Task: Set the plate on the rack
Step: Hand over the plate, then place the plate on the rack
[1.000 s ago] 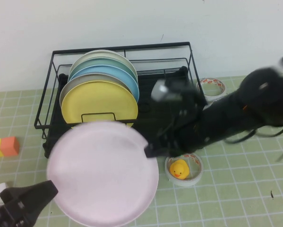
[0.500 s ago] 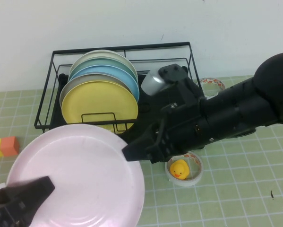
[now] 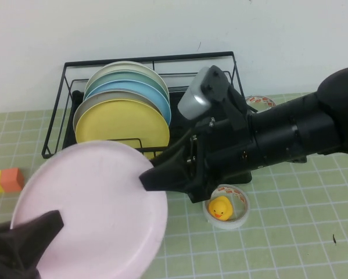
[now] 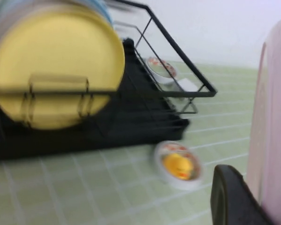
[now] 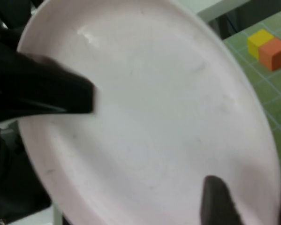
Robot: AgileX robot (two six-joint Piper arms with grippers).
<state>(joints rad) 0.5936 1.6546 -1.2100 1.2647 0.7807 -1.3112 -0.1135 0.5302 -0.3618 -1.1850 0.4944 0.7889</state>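
The pale pink plate (image 3: pixel 98 203) hangs tilted in the air in front of the black wire rack (image 3: pixel 220 64). My right gripper (image 3: pixel 147 179) is opening at its right rim, with one finger (image 5: pixel 217 201) on the plate's face (image 5: pixel 149 117). My left gripper (image 3: pixel 43 229) is at the bottom left and grips the plate's lower left rim. Its finger (image 4: pixel 231 197) lies against the plate's edge (image 4: pixel 274 117) and also shows in the right wrist view (image 5: pixel 60 96). The rack (image 4: pixel 178 89) holds several upright plates, with a yellow one (image 3: pixel 121 125) in front.
A tape roll with a yellow duck (image 3: pixel 221 208) inside lies on the green mat right of the plate. Another tape roll (image 3: pixel 261 104) lies behind the right arm. A yellow and orange block (image 3: pixel 4 180) sits at the far left. The right half of the rack has free slots.
The right gripper has carried the plate left and up, and tilted it, so its rim reaches further into the left gripper. The left gripper has barely moved.
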